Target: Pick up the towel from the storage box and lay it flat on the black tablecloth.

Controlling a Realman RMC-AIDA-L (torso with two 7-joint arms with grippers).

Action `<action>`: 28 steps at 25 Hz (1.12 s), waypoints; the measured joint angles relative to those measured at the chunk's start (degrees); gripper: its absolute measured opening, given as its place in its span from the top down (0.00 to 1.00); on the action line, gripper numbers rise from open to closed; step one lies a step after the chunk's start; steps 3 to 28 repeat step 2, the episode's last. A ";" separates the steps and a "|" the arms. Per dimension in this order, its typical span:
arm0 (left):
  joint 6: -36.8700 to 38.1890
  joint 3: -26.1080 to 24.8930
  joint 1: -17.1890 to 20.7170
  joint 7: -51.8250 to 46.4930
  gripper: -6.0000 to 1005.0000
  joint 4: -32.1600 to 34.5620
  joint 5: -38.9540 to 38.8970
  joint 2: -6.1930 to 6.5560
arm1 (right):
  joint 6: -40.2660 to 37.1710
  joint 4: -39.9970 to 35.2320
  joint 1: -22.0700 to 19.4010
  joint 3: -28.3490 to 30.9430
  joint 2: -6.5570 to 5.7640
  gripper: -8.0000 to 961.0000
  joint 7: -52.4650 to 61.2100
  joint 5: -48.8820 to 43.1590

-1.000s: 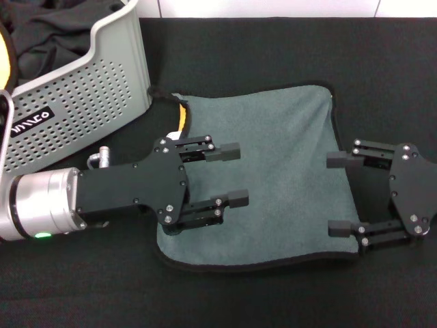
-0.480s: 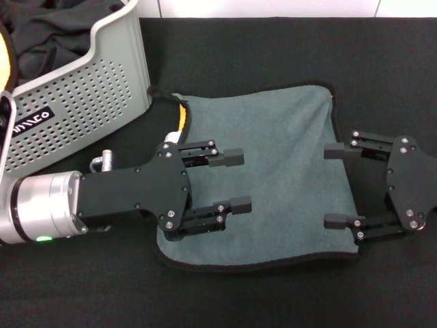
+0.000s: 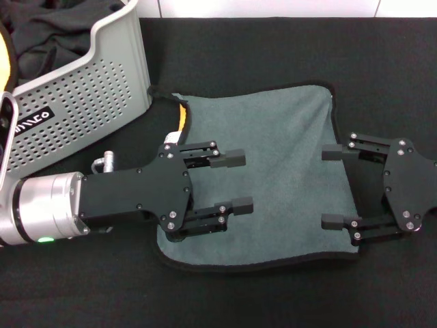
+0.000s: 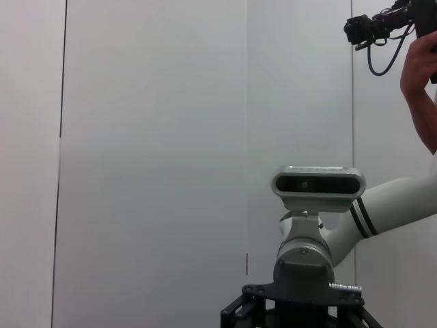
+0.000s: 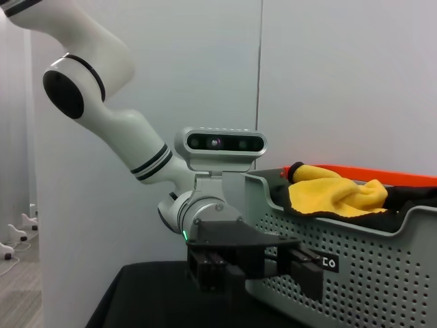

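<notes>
The towel (image 3: 280, 157) lies spread grey side up on the black tablecloth (image 3: 273, 55), with a bit of orange showing at its folded far-left corner (image 3: 182, 117). My left gripper (image 3: 240, 182) is open over the towel's left part. My right gripper (image 3: 330, 186) is open at the towel's right edge, its fingers pointing at the left one. The storage box (image 3: 89, 89) stands at the far left. It also shows in the right wrist view (image 5: 355, 273), with the left gripper (image 5: 300, 266) in front of it.
A dark charcoal cloth (image 3: 54, 34) lies inside the box. A yellow cloth (image 5: 334, 195) hangs over the box rim in the right wrist view. The left wrist view shows the right arm's wrist camera (image 4: 317, 184) and a person's arm (image 4: 418, 75).
My left gripper has shifted slightly right and toward the front over the towel. My right gripper has shifted slightly left and farther back. Both stayed open.
</notes>
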 joint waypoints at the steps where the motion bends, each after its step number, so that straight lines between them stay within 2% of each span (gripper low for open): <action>1: -0.04 0.01 0.00 0.01 0.41 0.00 0.01 -0.04 | 0.00 0.28 0.07 0.07 0.02 0.08 0.00 0.03; 28: -0.07 0.02 0.00 0.01 0.41 -0.01 0.02 -0.06 | 0.00 0.48 0.15 0.11 0.04 0.08 0.00 0.05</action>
